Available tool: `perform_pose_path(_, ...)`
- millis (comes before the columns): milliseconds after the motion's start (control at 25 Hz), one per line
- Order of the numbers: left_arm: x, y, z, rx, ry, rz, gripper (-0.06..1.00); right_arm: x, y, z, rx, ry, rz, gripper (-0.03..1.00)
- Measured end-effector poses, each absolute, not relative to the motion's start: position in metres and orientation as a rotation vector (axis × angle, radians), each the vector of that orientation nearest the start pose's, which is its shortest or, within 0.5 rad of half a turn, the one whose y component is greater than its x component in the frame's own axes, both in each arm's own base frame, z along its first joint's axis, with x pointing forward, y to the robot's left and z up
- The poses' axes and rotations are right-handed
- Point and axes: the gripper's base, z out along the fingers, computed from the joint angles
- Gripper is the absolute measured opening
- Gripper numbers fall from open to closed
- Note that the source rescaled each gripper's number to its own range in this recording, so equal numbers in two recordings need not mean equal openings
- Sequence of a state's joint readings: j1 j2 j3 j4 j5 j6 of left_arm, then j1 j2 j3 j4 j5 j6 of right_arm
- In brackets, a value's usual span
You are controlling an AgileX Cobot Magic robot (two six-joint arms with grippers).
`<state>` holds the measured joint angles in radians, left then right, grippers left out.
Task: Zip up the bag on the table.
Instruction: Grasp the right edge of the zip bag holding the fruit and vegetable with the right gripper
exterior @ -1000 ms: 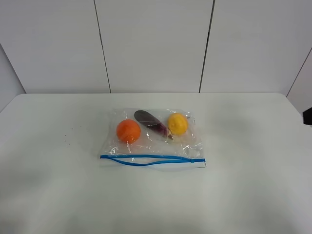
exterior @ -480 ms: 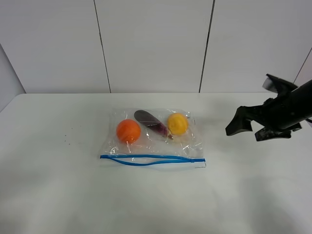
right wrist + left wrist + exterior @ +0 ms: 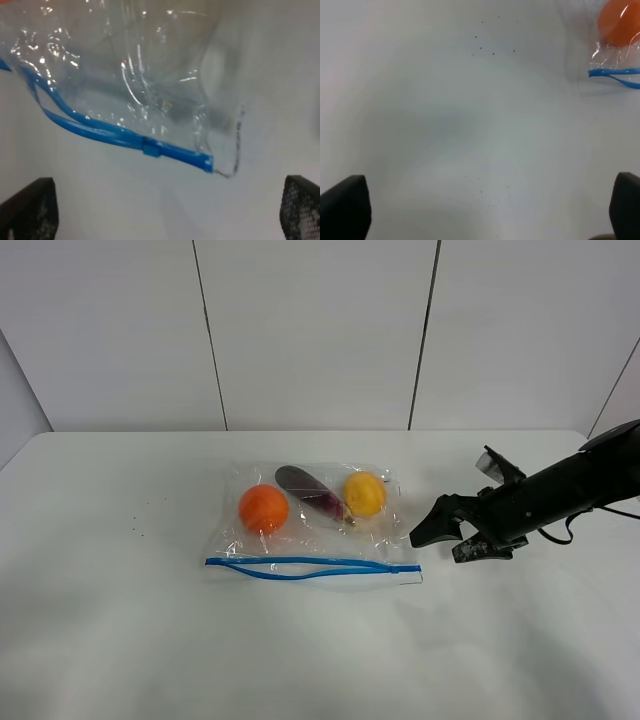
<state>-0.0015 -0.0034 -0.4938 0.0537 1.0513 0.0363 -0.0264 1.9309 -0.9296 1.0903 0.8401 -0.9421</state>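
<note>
The clear plastic bag [image 3: 312, 520] lies flat on the white table [image 3: 120, 640], with an orange, a purple and a yellow piece of produce inside. Its blue zipper strip [image 3: 310, 567] runs along the near edge, and its two strands gape apart along the left part. My right gripper [image 3: 447, 542] is open and empty, low over the table just right of the bag's right end. The right wrist view shows the strip's end with a small blue slider [image 3: 151, 148] ahead of the open gripper [image 3: 165, 210]. My left gripper [image 3: 484, 207] is open over bare table, with the bag's left corner [image 3: 615, 55] far ahead.
Grey wall panels [image 3: 320, 330] stand behind the table's far edge. A few dark specks [image 3: 135, 530] mark the tabletop left of the bag. The left arm is out of the exterior view.
My right arm came in from the right edge and moved left and down toward the bag's right end. The bag has not moved.
</note>
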Motion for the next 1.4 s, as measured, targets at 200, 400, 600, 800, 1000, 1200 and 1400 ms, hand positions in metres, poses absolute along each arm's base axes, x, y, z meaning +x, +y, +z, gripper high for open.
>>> perform_pose_path(200,-0.004,0.004,0.276,0.036,2.037,0.086,1.00,0.323,0.058,0.099,-0.125,2.727,1.172,1.00)
perform_pose_path(400,-0.004,0.004,0.276,0.036,2.037,0.086,1.00,0.335,0.061,0.097,-0.153,2.674,1.250,1.00)
perform_pose_path(600,-0.004,0.004,0.276,0.036,2.037,0.086,1.00,0.351,0.063,0.094,-0.170,2.643,1.291,1.00)
perform_pose_path(800,-0.004,0.004,0.276,0.036,2.037,0.086,1.00,0.353,0.064,0.086,-0.176,2.652,1.328,1.00)
perform_pose_path(1000,-0.004,0.004,0.276,0.036,2.037,0.086,1.00,0.352,0.066,0.078,-0.181,2.645,1.385,1.00)
perform_pose_path(1200,-0.004,0.004,0.276,0.036,2.037,0.086,1.00,0.352,0.067,0.070,-0.171,2.626,1.428,1.00)
perform_pose_path(1400,-0.004,0.004,0.276,0.036,2.037,0.086,1.00,0.353,0.068,0.071,-0.169,2.600,1.446,1.00)
